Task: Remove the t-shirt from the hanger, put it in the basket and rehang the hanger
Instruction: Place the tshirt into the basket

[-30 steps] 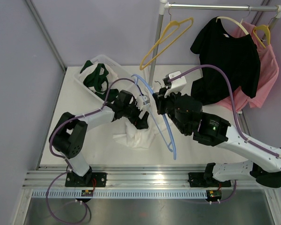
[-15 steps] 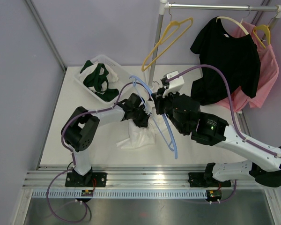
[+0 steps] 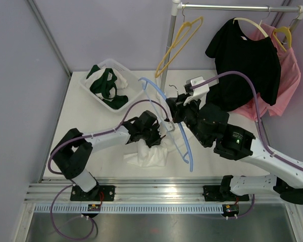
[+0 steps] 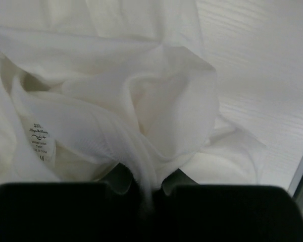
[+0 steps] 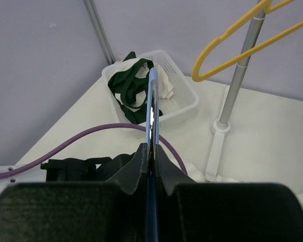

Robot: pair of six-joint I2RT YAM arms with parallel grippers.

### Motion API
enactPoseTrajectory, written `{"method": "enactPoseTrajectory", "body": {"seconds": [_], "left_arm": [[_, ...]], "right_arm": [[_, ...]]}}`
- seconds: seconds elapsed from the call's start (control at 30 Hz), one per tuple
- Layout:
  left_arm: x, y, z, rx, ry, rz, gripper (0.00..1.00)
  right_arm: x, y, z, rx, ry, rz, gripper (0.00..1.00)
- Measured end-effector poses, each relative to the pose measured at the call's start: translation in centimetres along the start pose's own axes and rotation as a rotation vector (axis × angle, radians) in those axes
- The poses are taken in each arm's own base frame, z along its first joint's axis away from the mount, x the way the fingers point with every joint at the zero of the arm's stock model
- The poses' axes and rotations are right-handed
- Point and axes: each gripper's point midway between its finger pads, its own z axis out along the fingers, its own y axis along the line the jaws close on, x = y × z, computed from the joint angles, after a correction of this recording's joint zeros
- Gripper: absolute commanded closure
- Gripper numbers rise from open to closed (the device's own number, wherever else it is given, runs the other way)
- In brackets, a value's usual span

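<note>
A white t-shirt lies crumpled on the table under my left gripper. In the left wrist view the gripper is shut on a fold of the white t-shirt, whose size label faces up at the left. My right gripper holds a light blue hanger above the shirt. The right wrist view shows that gripper shut on the hanger, which runs edge-on between the fingers. The hanger's lower bar hangs free to the right of the shirt.
A white basket with green and white clothes stands at the back left. A garment rack pole rises behind the arms with a yellow hanger. A black shirt and a pink shirt hang at the right.
My left gripper has closed on the white t-shirt and moved down and toward the front. The right arm has held the blue hanger in about the same place.
</note>
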Motion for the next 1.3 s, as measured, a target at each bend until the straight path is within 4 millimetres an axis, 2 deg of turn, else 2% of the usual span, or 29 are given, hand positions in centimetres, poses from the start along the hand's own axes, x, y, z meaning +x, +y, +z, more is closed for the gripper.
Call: {"method": "enactPoseTrajectory", "body": {"seconds": [0.2, 0.37, 0.47, 0.6, 0.73, 0.87, 1.03, 1.17, 1.3], "left_arm": [[-1.7, -4.0, -1.4, 0.063, -0.047, 0.16, 1.0], [-0.8, -5.6, -1.5, 0.088, -0.043, 0.228, 1.0], [-0.5, -5.9, -2.2, 0.089, -0.043, 0.241, 1.0], [-1.2, -5.7, -3.0, 0.067, -0.066, 0.25, 1.0], [-2.4, -4.8, -4.9, 0.021, -0.114, 0.229, 1.0], [-4.5, -0.7, -9.8, -0.114, -0.241, 0.117, 1.0], [-5.1, 5.9, -17.8, -0.364, -0.408, -0.077, 1.0], [-6.1, 8.0, -23.4, -0.504, -0.51, -0.139, 1.0], [-9.1, 10.8, -29.3, -0.592, -0.582, -0.196, 1.0]], "right_arm": [[-1.4, -0.4, -1.0, -0.019, -0.05, 0.034, 1.0], [-1.7, -0.6, -1.4, -0.027, -0.076, 0.047, 1.0], [-1.5, -0.8, -1.7, -0.036, -0.099, 0.062, 1.0], [-2.1, -1.5, -2.6, -0.037, -0.137, 0.087, 1.0], [-2.5, -1.9, -2.8, -0.023, -0.148, 0.088, 1.0], [-2.2, -2.0, -2.6, -0.013, -0.141, 0.079, 1.0], [-1.8, -2.0, -2.5, -0.008, -0.13, 0.07, 1.0], [-1.3, -1.8, -2.1, -0.005, -0.112, 0.056, 1.0], [-0.5, -1.4, -1.4, -0.001, -0.089, 0.037, 1.0]]}}
